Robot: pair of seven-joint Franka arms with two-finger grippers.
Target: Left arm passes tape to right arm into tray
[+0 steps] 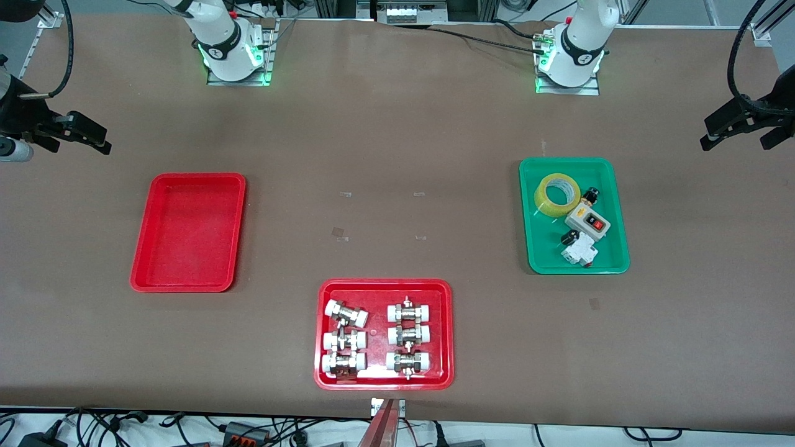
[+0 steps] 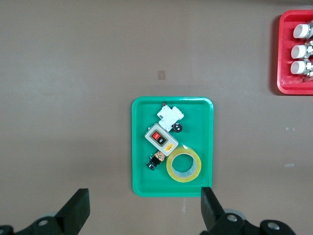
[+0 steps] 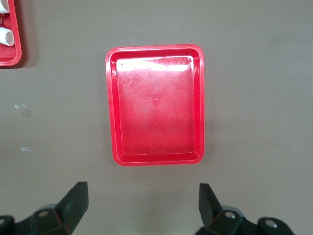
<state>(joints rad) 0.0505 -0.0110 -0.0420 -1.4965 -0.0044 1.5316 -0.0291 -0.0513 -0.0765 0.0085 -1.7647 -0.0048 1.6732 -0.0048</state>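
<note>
The tape [image 1: 557, 194], a yellow translucent roll, lies flat in the green tray [image 1: 574, 161] toward the left arm's end of the table. It also shows in the left wrist view [image 2: 184, 167]. The plain red tray [image 1: 188, 233] lies empty toward the right arm's end and sits in the middle of the right wrist view [image 3: 155, 105]. My left gripper [image 1: 736, 143] hangs open and empty, high over the table's end outside the green tray [image 2: 171, 99]; it shows in its own view [image 2: 144, 205]. My right gripper [image 1: 81, 148] hangs open and empty, high over the other end; it shows in its own view [image 3: 143, 198].
The green tray also holds a grey switch box [image 1: 587, 221], a white breaker [image 1: 579, 253] and small black parts. A red tray of white-capped metal fittings [image 1: 384, 285] sits at the table's middle, nearest the front camera. Small tape marks dot the brown table.
</note>
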